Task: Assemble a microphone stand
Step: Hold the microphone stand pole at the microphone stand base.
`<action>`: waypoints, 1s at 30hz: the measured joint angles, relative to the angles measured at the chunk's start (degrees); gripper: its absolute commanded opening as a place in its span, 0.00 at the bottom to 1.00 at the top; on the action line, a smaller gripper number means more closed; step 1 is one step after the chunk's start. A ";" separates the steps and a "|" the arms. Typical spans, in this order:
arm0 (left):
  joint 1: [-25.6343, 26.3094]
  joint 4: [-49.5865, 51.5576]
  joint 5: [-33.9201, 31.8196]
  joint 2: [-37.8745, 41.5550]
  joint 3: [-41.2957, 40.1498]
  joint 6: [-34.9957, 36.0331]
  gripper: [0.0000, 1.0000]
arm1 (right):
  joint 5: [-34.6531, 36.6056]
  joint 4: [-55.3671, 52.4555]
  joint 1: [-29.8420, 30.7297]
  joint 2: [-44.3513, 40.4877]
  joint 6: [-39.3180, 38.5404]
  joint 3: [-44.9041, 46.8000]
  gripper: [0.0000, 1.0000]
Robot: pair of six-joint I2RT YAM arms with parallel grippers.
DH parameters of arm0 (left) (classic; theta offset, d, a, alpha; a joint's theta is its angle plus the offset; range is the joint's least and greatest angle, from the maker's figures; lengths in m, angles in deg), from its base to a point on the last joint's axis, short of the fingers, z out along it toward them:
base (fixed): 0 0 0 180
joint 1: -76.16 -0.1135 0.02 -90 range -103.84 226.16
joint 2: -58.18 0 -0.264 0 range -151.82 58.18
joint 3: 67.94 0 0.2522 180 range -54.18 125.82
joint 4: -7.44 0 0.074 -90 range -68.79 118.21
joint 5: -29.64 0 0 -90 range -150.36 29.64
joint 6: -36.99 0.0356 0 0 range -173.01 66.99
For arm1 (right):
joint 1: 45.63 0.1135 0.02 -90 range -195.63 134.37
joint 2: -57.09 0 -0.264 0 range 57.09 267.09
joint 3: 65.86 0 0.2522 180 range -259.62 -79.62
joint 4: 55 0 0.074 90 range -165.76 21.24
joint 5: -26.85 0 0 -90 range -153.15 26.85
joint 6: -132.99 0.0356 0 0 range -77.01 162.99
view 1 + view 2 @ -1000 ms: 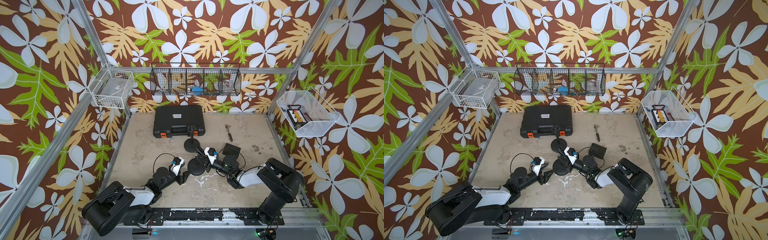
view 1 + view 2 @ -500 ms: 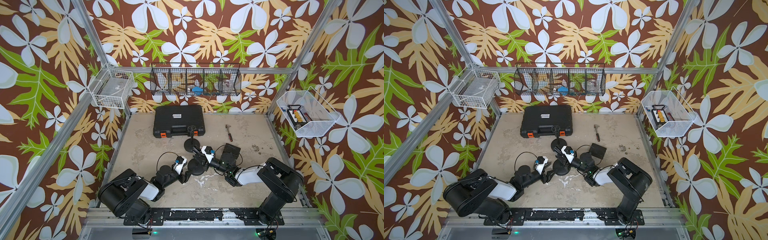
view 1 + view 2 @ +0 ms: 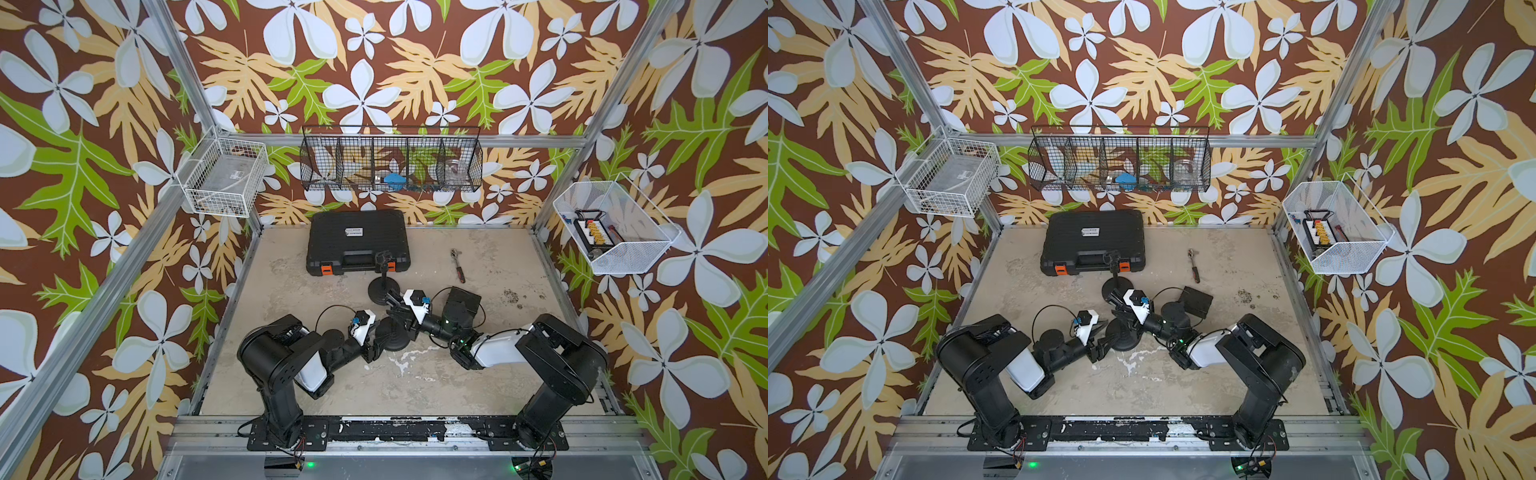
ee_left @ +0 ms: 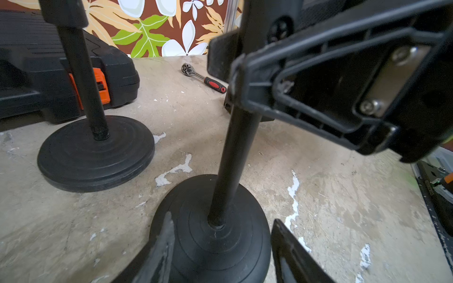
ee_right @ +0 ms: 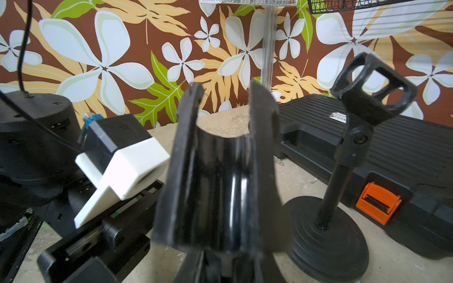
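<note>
**Clamping the clip while the other fingers point at the pole**

The right gripper [image 5: 226,103] is clenched on a black microphone clip at the top of a black metal pole [image 4: 235,159], its two fingers pressed against the clip's mount from either side. The pole's lower end meets the centre of a round black ridged base [image 4: 240,247]. This base sits flat on the mottled beige tabletop [image 3: 415,390], near the middle of the table and between the two arms. Whether the pole is screwed in cannot be told.

The left gripper [image 4: 221,232] is held low over the table with its fingers [image 4: 160,250] open, pointing at the pole across the near edge of that base. They are short of the pole and not clenched on it, and whether they touch the base is unclear.

Just beside this, toward the back wall, a second black microphone stand [image 5: 328,245] is upright and complete, with a clip [image 5: 372,83] on top. Behind it lies a closed black plastic case with orange latches [image 3: 357,241]. A ratchet wrench with a red-and-black handle [image 4: 204,79] lies on the table near the case, well apart from both grippers.
</note>
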 measured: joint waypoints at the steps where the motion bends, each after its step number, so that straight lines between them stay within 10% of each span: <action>1: -0.50 -0.74 0.70 -0.92 0.31 0.00 0.63 | -1.11 0.22 -0.48 0.04 0.00 0.11 0.00; 30: -2.36 -3.74 8.81 -9.97 8.55 6.19 0.38 | -13.66 2.97 -3.67 3.41 -2.86 -1.42 0.00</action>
